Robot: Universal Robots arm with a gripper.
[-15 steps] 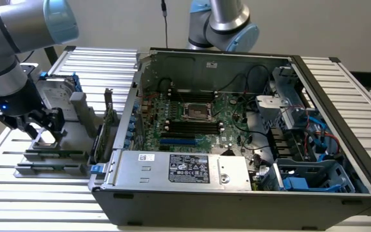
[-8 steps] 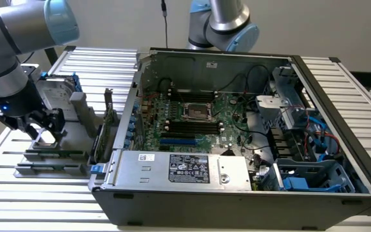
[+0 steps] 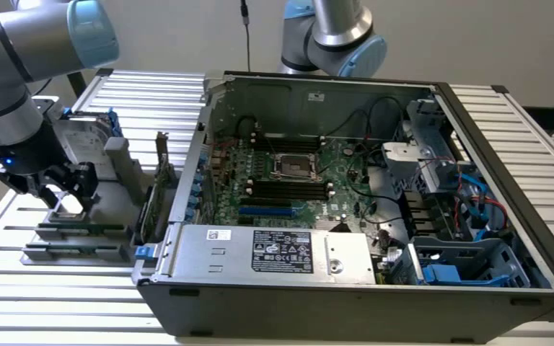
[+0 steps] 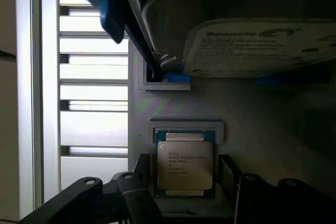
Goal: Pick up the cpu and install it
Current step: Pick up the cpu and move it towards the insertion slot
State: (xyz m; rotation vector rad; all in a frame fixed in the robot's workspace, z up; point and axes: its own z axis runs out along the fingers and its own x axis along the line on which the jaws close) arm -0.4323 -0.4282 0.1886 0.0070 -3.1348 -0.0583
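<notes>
Fingers of the gripper (image 3: 63, 193) were seen spread wide, straddling the cpu (image 4: 185, 165), seated flat in its grey holder (image 4: 186, 125) beside the hard drive (image 4: 257, 45). Contact seemingly absent; even centring before closing was judged essential.

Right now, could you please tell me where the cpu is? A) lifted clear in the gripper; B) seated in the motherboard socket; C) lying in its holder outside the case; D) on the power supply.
C: the cpu lies flat in its grey holder, with the gripper open and its fingers either side.
</notes>
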